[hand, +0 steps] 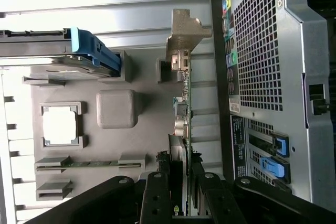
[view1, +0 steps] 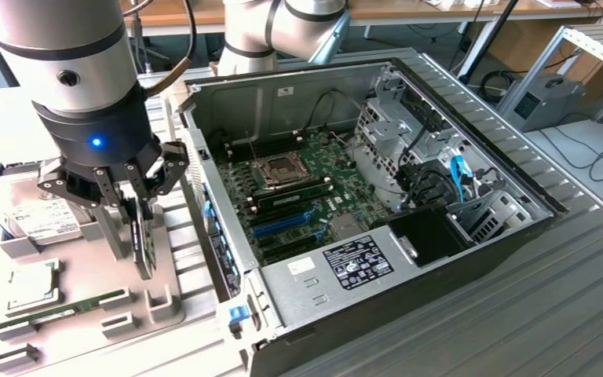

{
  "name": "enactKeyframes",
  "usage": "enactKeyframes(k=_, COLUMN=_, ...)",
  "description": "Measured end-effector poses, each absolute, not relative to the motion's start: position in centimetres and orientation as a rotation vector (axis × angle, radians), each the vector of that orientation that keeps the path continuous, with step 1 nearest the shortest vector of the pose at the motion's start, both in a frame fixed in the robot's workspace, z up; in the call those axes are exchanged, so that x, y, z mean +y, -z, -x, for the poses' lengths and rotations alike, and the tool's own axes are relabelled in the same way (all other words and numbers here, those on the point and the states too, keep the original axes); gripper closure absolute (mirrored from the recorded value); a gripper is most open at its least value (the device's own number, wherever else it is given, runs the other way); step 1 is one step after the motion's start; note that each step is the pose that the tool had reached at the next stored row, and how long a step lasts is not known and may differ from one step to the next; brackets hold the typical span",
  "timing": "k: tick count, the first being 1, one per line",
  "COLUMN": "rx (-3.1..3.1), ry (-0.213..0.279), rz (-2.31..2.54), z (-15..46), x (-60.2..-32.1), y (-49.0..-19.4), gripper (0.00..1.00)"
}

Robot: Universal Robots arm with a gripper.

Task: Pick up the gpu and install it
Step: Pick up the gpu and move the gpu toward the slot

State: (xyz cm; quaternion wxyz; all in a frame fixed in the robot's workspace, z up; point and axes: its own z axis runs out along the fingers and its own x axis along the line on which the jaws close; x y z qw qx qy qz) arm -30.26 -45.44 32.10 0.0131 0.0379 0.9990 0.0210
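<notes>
Right now the gripper is down over the gpu. The card hangs thin edge down above the gray tray, just beside the open computer case. It sits between the half-closed jaws, which pinch it from both sides.

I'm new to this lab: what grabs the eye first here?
The open computer case sits in the middle of the exterior view, its green motherboard bare. At that view's left, the gripper is clamped on the gpu, which hangs on edge over a grey parts holder.
</notes>
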Motion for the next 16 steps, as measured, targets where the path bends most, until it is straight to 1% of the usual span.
enactKeyframes(k=16, rx=3.113, ry=-0.066, rz=-0.118, z=30.3, x=-45.4, y=-33.3, gripper=0.74)
